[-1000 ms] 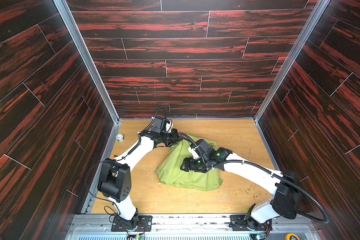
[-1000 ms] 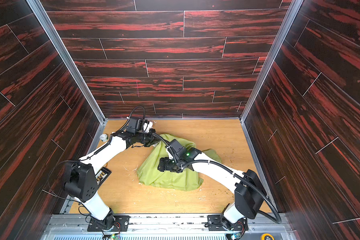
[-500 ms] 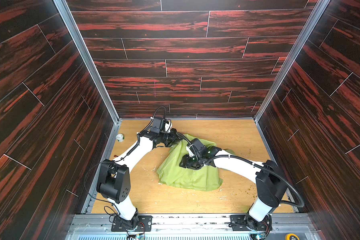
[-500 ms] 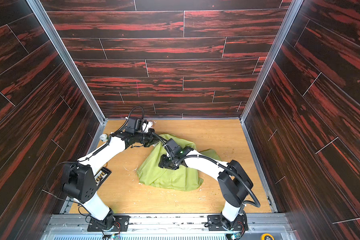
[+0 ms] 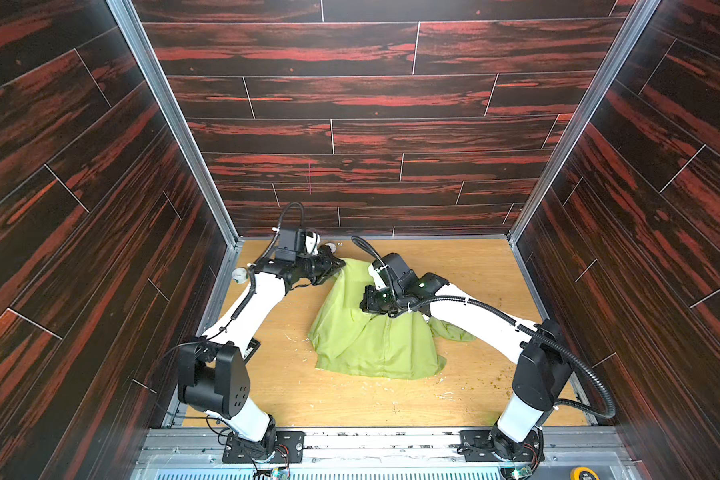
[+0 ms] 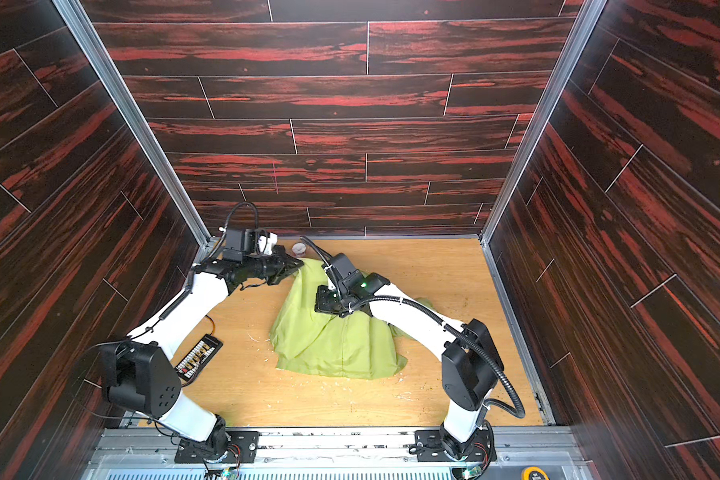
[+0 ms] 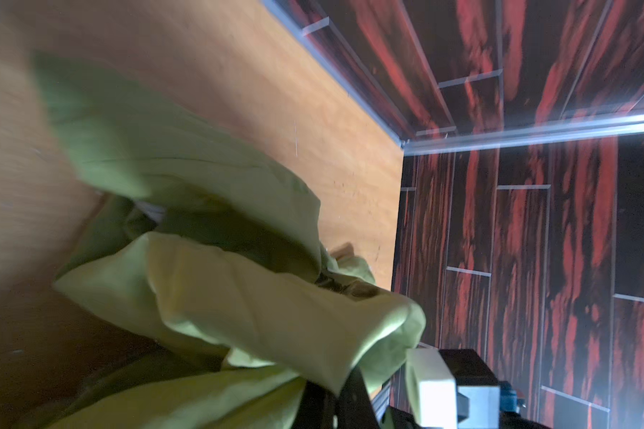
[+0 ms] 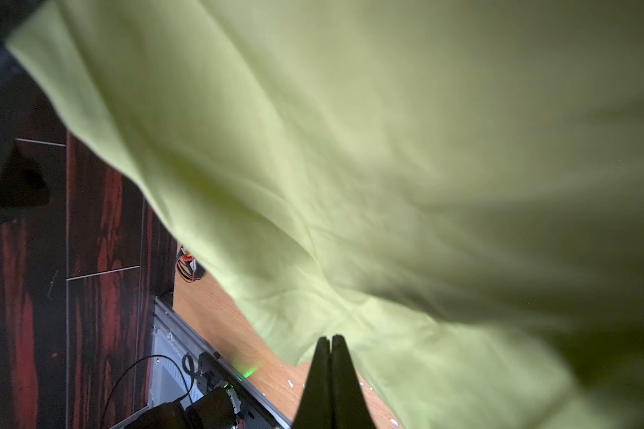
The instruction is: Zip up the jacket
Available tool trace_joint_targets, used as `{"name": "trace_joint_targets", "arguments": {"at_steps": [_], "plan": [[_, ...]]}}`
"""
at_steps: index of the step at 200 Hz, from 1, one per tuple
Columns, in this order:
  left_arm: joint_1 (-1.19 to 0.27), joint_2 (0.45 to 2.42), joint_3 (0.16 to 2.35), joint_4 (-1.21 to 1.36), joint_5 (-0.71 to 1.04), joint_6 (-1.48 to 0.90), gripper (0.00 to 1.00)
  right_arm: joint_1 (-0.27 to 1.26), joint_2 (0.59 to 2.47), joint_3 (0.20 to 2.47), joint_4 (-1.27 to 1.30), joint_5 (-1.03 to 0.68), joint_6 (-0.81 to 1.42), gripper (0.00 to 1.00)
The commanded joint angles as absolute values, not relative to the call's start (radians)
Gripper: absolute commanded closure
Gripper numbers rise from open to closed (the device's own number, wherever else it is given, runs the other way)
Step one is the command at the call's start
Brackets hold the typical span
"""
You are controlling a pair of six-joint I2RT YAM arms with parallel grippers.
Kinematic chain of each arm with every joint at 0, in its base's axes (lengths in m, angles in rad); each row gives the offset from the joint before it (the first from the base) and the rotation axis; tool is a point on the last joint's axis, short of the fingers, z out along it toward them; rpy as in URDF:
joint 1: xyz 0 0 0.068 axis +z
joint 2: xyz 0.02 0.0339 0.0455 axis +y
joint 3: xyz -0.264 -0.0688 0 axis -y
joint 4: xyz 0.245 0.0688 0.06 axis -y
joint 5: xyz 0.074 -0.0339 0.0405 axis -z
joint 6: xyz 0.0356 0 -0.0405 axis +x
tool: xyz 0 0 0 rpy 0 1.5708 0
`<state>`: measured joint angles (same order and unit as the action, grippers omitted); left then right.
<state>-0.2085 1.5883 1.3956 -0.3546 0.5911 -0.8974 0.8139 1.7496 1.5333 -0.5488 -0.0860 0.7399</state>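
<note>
Jacket (image 5: 375,345), one green heap, pinched by left gripper (image 5: 338,263) and right gripper (image 8: 328,340).

I could not read any text, brand, number or sign in any view. The small black board (image 6: 199,358) on the floor carried rows of pale and yellow marks, too small for me to make out. The yellow round object (image 6: 533,474) at the front edge was cut off by the frame, and nothing on it was legible.
</note>
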Motion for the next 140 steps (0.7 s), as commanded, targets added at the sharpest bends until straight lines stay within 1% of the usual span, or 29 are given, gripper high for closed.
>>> {"name": "trace_joint_targets", "arguments": {"at_steps": [1,6,9,10,14,17,22,24,26,37,47,60,80,108,140], "plan": [[-0.197,1.51,1.477,-0.36,0.565,-0.888,1.0,0.817,1.717,1.635,-0.612,-0.121,0.661,0.89],[-0.197,1.512,1.485,-0.36,0.568,-0.895,1.0,0.821,1.721,1.647,-0.611,-0.134,0.653,0.84],[-0.197,1.511,1.489,-0.36,0.571,-0.9,1.0,0.823,1.722,1.654,-0.612,-0.137,0.65,0.78],[-0.197,1.513,1.49,-0.36,0.573,-0.902,1.0,0.823,1.722,1.654,-0.612,-0.137,0.65,0.78],[-0.197,1.515,1.494,-0.36,0.578,-0.908,1.0,0.831,1.725,1.659,-0.607,-0.139,0.646,0.7],[-0.198,1.519,1.498,-0.359,0.582,-0.912,1.0,0.832,1.727,1.661,-0.604,-0.141,0.647,0.67],[-0.198,1.522,1.5,-0.358,0.587,-0.924,1.0,0.842,1.73,1.661,-0.592,-0.143,0.65,0.59],[-0.198,1.524,1.5,-0.358,0.589,-0.929,1.0,0.843,1.73,1.661,-0.589,-0.143,0.65,0.58],[-0.198,1.526,1.5,-0.356,0.592,-0.933,1.0,0.846,1.731,1.659,-0.58,-0.146,0.652,0.54],[-0.198,1.527,1.493,-0.346,0.6,-0.957,1.0,0.86,1.737,1.649,-0.543,-0.158,0.662,0.44],[-0.198,1.526,1.484,-0.337,0.602,-0.978,1.0,0.874,1.743,1.637,-0.508,-0.161,0.67,0.39],[-0.198,1.52,1.47,-0.325,0.603,-1.003,1.0,0.889,1.754,1.63,-0.463,-0.157,0.677,0.35],[-0.198,1.51,1.449,-0.313,0.606,-1.059,1.0,0.894,1.768,1.601,-0.362,-0.153,0.71,0.32],[-0.198,1.498,1.435,-0.31,0.619,-1.147,1.0,0.894,1.788,1.592,-0.284,-0.115,0.738,0.32],[-0.204,1.479,1.43,-0.315,0.627,-1.235,1.0,0.891,1.802,1.6,-0.259,-0.061,0.75,0.32]]}}
